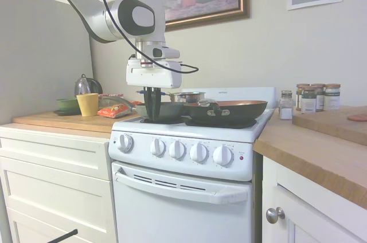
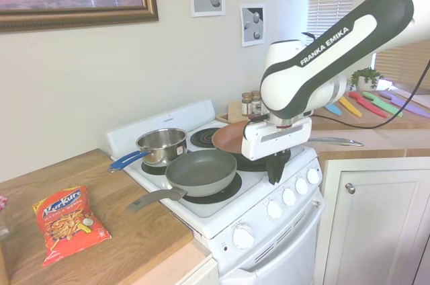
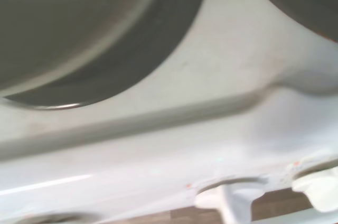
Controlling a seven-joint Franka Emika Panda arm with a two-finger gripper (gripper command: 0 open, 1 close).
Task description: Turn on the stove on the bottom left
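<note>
The white stove [image 1: 183,197] stands between wooden counters, with five round white knobs along its front panel; the leftmost knob [image 1: 125,142] is at the panel's left end and a small red light [image 1: 241,157] at its right. My gripper [image 1: 152,117] points straight down over the front left of the cooktop, just in front of a grey frying pan [image 1: 166,110], above the first and second knobs. Its dark fingers look shut, with nothing held. The second exterior view shows the gripper [image 2: 274,179] hanging above the cooktop's front edge, over the knobs [image 2: 289,197]. The wrist view shows the pan's rim [image 3: 79,39] and two knobs [image 3: 232,197].
A copper pan [image 1: 226,108] sits on the front right burner and a steel pot [image 2: 161,145] with a blue handle on a back one. On the left counter are a chips bag [image 2: 67,221], a yellow cup [image 1: 88,104] and a green bowl [image 1: 67,104]. Spice jars [image 1: 315,97] stand on the right.
</note>
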